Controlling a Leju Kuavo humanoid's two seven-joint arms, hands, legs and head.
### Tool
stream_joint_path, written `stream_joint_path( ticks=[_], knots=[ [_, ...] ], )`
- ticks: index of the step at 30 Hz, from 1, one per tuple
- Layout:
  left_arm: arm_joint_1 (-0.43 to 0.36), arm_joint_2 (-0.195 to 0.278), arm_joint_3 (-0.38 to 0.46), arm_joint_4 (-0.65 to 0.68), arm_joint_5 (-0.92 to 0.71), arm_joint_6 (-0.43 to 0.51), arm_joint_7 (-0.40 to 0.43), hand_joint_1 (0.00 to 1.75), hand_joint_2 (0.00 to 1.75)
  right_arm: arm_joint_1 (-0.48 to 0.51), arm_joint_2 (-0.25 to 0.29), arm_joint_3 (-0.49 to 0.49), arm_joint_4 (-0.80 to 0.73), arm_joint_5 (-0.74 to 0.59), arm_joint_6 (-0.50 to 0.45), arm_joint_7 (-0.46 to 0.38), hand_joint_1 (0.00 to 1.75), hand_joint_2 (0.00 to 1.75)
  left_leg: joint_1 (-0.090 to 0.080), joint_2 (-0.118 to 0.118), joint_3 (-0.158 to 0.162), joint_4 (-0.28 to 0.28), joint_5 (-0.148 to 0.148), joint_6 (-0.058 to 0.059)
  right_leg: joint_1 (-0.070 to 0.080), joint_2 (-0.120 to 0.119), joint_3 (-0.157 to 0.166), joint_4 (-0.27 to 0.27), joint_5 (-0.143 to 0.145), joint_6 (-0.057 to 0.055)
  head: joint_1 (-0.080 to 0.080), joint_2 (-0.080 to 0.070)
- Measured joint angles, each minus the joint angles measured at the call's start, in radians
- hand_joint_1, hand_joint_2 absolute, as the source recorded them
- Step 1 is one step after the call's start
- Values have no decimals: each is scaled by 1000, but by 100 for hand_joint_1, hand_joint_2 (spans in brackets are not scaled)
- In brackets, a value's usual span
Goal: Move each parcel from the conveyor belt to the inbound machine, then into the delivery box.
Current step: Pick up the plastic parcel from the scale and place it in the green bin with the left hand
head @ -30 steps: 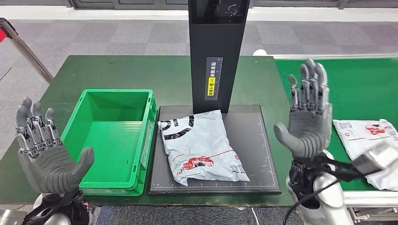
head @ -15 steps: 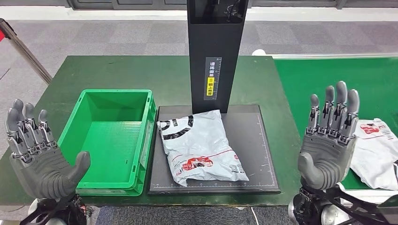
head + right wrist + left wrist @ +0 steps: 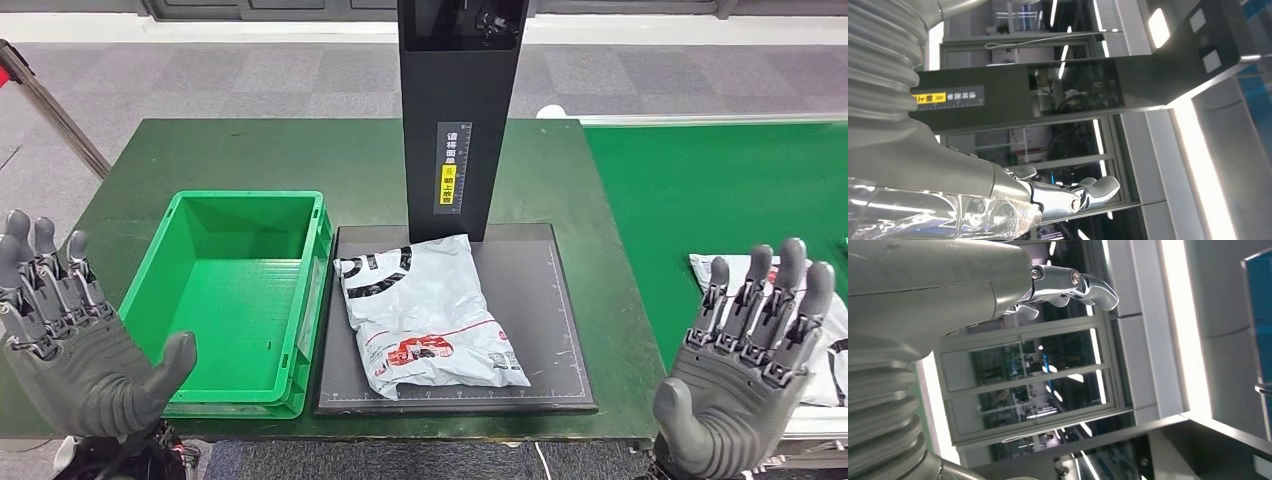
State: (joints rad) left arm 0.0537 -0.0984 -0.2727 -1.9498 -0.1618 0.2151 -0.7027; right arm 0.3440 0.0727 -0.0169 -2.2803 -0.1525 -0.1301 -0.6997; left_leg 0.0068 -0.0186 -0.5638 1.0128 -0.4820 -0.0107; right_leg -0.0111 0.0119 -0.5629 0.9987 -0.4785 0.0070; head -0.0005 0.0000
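A grey plastic parcel (image 3: 425, 315) with black and red print lies flat on the black plate of the inbound machine (image 3: 560, 300), in front of its black post (image 3: 460, 110). To the left of the plate stands the green delivery box (image 3: 235, 290), with nothing inside. Another pale parcel (image 3: 835, 345) lies on the green conveyor belt (image 3: 720, 190) at the right, partly behind my right hand (image 3: 745, 385). That hand is raised, palm up, fingers spread, holding nothing. My left hand (image 3: 75, 345) is also raised and spread near the box's front left corner, holding nothing.
The green table (image 3: 290, 155) carries the box and the machine. A slanted metal post (image 3: 55, 105) stands at the far left beyond the table. Grey floor tiles lie behind. The wrist views look up at ceiling lights and the machine's head (image 3: 1073, 92).
My right hand has dropped from beside the machine plate and moved out to the right, over the near edge of the conveyor. My left hand has risen slightly to the left.
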Motion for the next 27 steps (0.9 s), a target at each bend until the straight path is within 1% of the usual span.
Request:
stream_joint_path(
  ticks=[5,10,13,18,27],
  knots=[
    [-59,0,-51,-9,-31,-33,28,0,175,1,58,-6,-14,-45,44,0,0,175,0,0,1,0,0,0,0,0,1,0,0,0,0,0],
    [-120,0,-100,-7,-60,-36,60,0,175,17,100,-34,-17,-79,96,0,0,175,0,0,1,0,1,-1,0,0,1,0,1,0,0,0],
    [-139,1,-122,-3,-75,-36,74,0,175,23,116,-49,-18,-81,125,0,0,175,0,1,1,0,1,-1,0,1,1,0,1,0,0,0],
    [-178,4,-154,13,-91,-58,121,0,175,35,139,-77,-18,-63,168,0,0,175,0,1,0,0,1,-1,0,1,1,0,1,0,0,0],
    [-264,5,-209,112,-104,-134,180,0,175,53,155,-82,3,-54,181,0,0,175,0,1,1,0,1,-1,0,1,1,0,1,0,0,0]
  ],
)
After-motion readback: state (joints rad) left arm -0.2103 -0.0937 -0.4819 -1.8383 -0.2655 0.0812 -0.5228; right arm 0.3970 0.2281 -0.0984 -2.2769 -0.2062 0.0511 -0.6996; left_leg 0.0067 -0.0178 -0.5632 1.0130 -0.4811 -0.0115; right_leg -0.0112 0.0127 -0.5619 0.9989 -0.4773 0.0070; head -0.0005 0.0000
